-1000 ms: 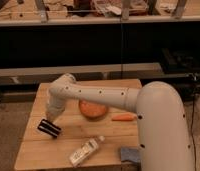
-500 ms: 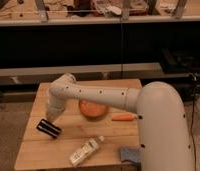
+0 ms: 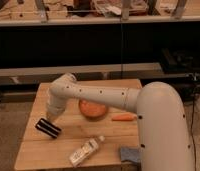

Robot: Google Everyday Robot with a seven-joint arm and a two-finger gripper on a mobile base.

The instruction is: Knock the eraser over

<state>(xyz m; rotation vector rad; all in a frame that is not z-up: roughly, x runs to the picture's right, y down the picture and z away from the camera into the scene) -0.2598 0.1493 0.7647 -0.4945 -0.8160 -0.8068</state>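
Note:
The eraser is a small black block with pale stripes. It lies slanted on the left part of the wooden table. My gripper is at the end of the white arm that reaches in from the right. It hangs just above and to the right of the eraser's upper end, touching it or very nearly so.
An orange round object sits mid-table, with a carrot to its right. A plastic bottle lies near the front edge. A blue-grey soft pad lies at the front right. Dark shelving stands behind the table.

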